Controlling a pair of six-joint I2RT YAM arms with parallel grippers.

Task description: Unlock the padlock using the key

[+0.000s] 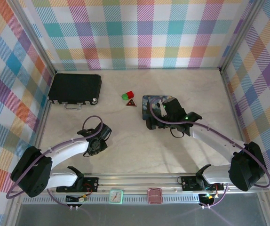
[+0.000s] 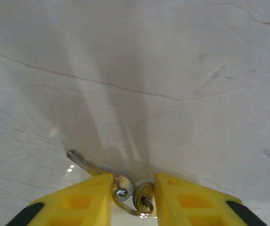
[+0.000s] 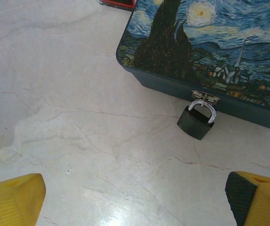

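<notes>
The key [image 2: 85, 165], flat on the table [image 2: 172, 70] left of centre toward its near edge, is judged light, rigid and slippery; grip the head, leaving the shaft free. The left gripper [image 2: 134, 188] stands narrowed about that head, and a firm pinch cannot be confirmed. The right gripper [image 3: 135, 197], fully spread and empty, hovers near the padlock [image 3: 197, 121], which hangs on the blue tin [image 3: 210, 47] right of centre.
</notes>
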